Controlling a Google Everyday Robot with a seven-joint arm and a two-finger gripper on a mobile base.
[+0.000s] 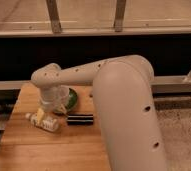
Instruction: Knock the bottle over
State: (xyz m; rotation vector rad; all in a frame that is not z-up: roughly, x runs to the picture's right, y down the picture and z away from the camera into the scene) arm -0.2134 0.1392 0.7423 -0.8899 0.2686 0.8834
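Beside toppled bottle point(44, 120), gripper point(53, 106).

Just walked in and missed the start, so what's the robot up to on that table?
A one-armed robot is working on a wooden table. Its gripper hangs low over the table's left side, right above a small clear bottle that lies on its side, so the bottle looks knocked over. A black bar lies just right of the bottle, and a green object sits behind, partly hidden by the arm.
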